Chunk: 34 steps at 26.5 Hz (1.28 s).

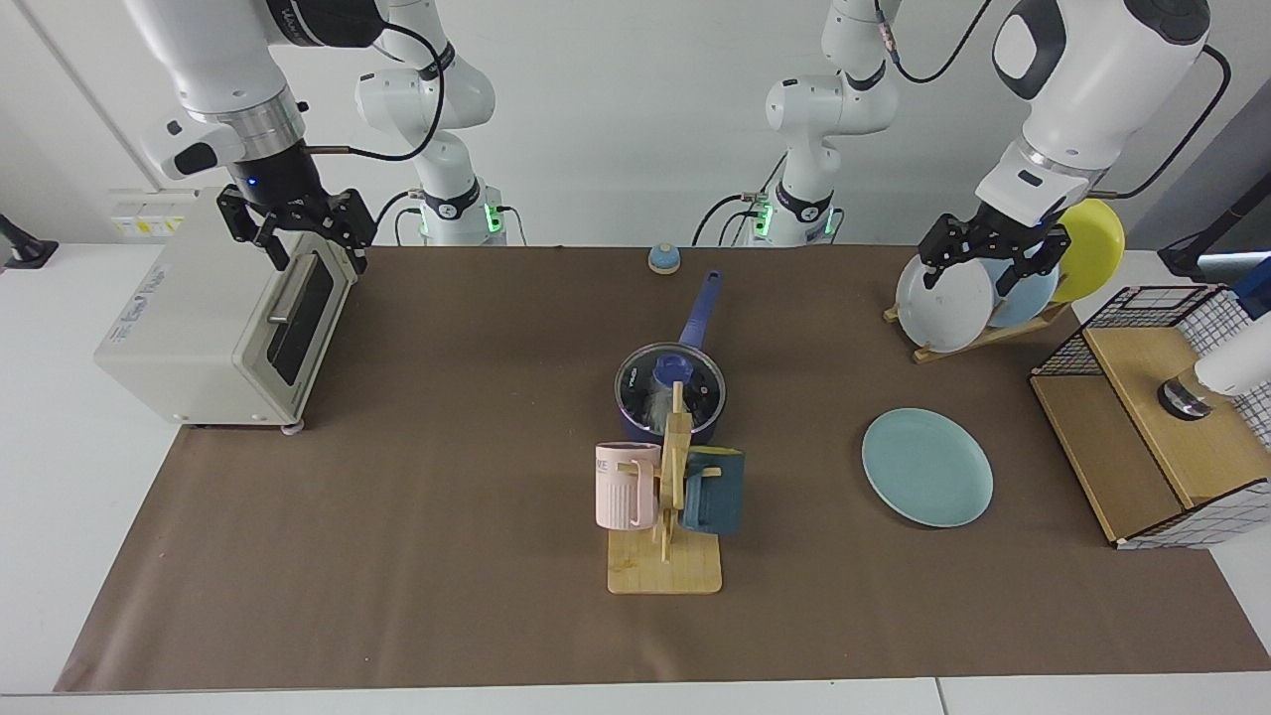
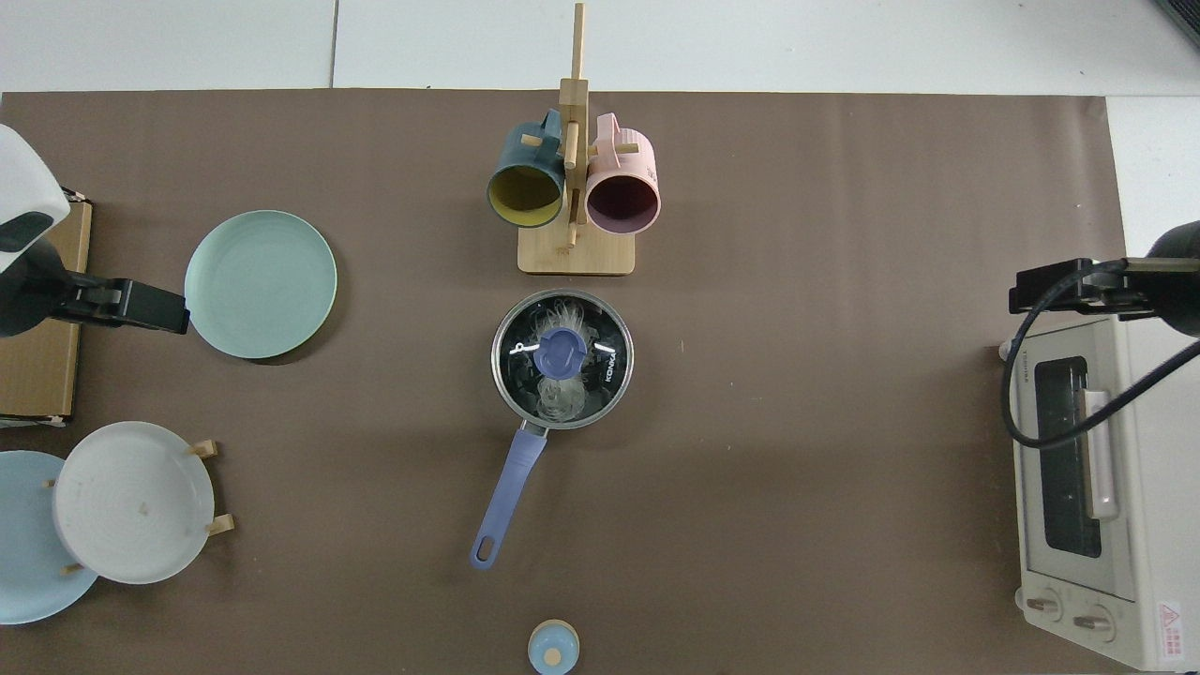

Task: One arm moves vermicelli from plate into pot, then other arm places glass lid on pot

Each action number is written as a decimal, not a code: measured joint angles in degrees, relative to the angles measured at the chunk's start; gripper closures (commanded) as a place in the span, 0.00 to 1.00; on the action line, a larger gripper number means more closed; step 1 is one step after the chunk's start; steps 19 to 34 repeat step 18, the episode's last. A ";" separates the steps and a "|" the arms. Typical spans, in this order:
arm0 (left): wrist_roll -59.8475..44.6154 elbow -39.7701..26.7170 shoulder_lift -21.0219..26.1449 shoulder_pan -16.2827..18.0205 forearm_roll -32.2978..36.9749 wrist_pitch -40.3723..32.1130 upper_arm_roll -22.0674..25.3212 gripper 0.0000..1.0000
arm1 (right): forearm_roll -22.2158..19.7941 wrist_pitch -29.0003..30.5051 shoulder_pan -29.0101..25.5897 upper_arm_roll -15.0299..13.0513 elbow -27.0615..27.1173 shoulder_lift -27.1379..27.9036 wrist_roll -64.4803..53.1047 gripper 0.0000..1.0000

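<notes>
Sitting lidded mid-mat, pot [image 2: 562, 360], pincers apart

A small dark navy pot with a long blue handle [image 2: 562, 370] sits mid-tabletop, covered by a round clear glass lid with a blue knob [image 2: 561, 351]. White vermicelli threads [image 2: 557, 397] show through the glass. A pale teal-green round plate [image 2: 261, 283] lies bare, well apart from the pot.

Both tools raised, spread wide: right tool [image 1: 301, 233], left tool [image 1: 990, 260].
</notes>
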 measured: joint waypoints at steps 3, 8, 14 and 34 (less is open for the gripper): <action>0.00 0.00 0.00 0.00 0.00 0.00 0.00 0.00 | 0.02 -0.04 -0.49 -0.07 0.00 -0.52 -0.12 0.00; 0.00 0.00 0.00 0.00 0.00 0.00 0.00 0.00 | 0.02 -0.73 -0.59 -0.77 -0.01 -1.07 -0.40 0.00; 0.00 0.00 0.00 0.00 0.00 0.00 0.00 0.00 | 0.02 -0.82 -0.59 -1.10 -0.06 -1.13 -0.58 0.00; 0.00 0.00 0.00 0.00 0.00 0.00 0.00 0.00 | 0.02 -0.84 -0.58 -1.10 -0.13 -1.13 -0.58 0.00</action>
